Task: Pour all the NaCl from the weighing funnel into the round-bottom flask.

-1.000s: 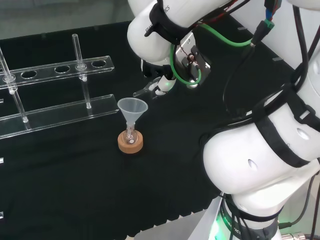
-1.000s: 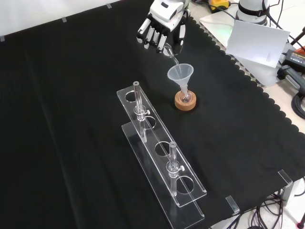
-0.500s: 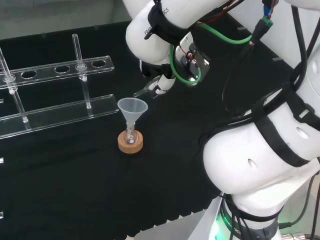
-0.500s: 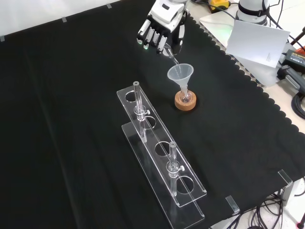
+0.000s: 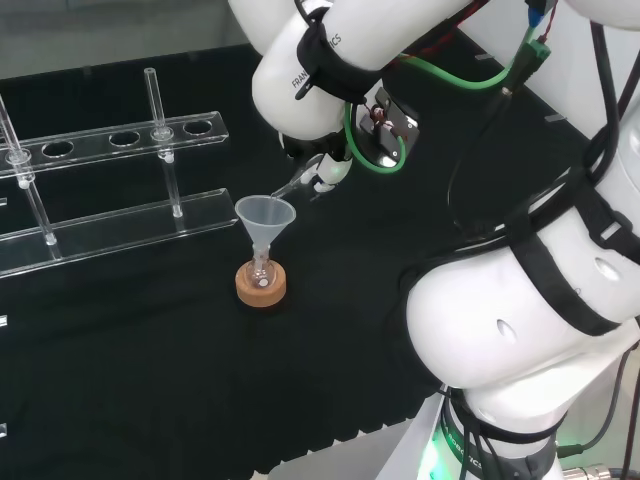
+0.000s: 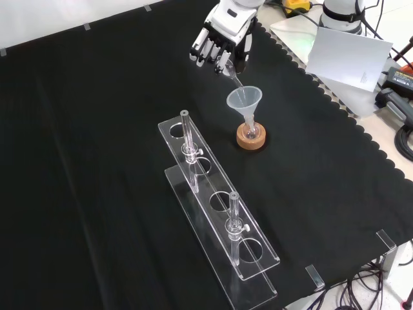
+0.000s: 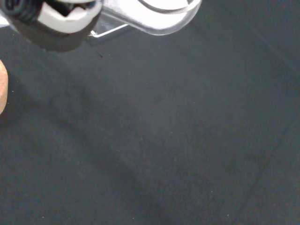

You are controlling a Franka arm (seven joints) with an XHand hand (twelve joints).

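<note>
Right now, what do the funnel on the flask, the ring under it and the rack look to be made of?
Funnel: translucent, milky plastic by its cloudy, matte cone. Ring: cork, going by its tan, grainy, dull surface. Rack: clear acrylic or similar plastic, with glossy flat plates and bright edges; glass cannot be ruled out.

Black scalloped-edged cloth (image 6: 97, 161) over the bench; cables (image 6: 403, 139) beyond.

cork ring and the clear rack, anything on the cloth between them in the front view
No, the stretch is bare: in the front view, plain black cloth separates the cork ring from the clear rack. The head view agrees.
</note>
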